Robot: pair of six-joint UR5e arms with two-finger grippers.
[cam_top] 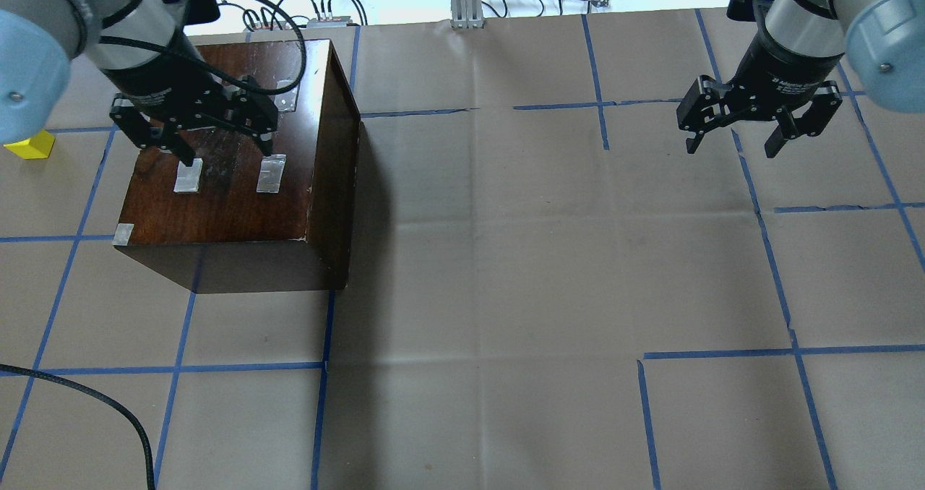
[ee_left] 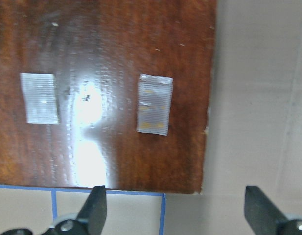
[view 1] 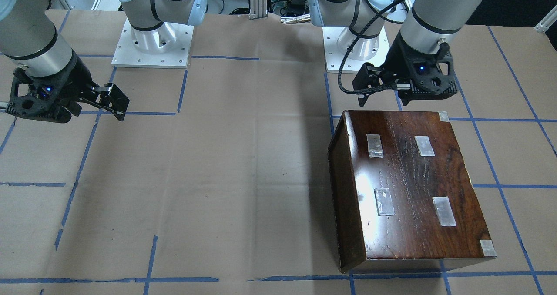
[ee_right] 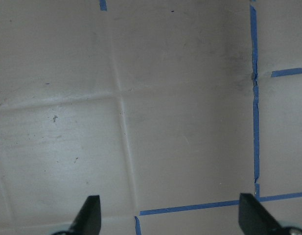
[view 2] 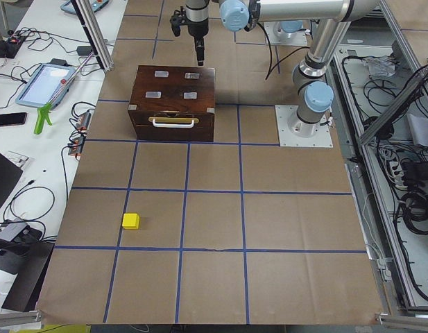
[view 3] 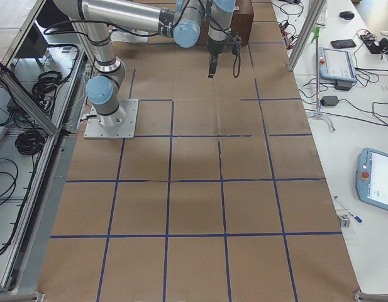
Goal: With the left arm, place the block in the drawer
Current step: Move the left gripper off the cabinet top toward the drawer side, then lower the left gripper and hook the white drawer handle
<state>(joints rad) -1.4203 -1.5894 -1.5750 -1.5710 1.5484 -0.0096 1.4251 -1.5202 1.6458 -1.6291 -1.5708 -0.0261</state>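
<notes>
The small yellow block (cam_top: 29,145) lies on the table paper left of the dark-brown wooden box (cam_top: 224,186); the exterior left view shows it (view 2: 131,221) well in front of the box's front. The drawer (view 2: 173,125) is slid fully in, and only its dark front panel with a pale handle shows. My left gripper (cam_top: 225,154) hangs open and empty above the box top; its wrist view (ee_left: 177,210) shows the box's corner below. My right gripper (cam_top: 732,145) is open and empty above bare paper far to the right.
The box top (view 1: 409,186) carries several grey tape patches. Blue tape lines grid the brown table paper. A black cable (cam_top: 108,410) lies at the near left. The arm bases (view 1: 152,47) stand at the robot's edge. Benches with devices flank the table ends (view 2: 47,80).
</notes>
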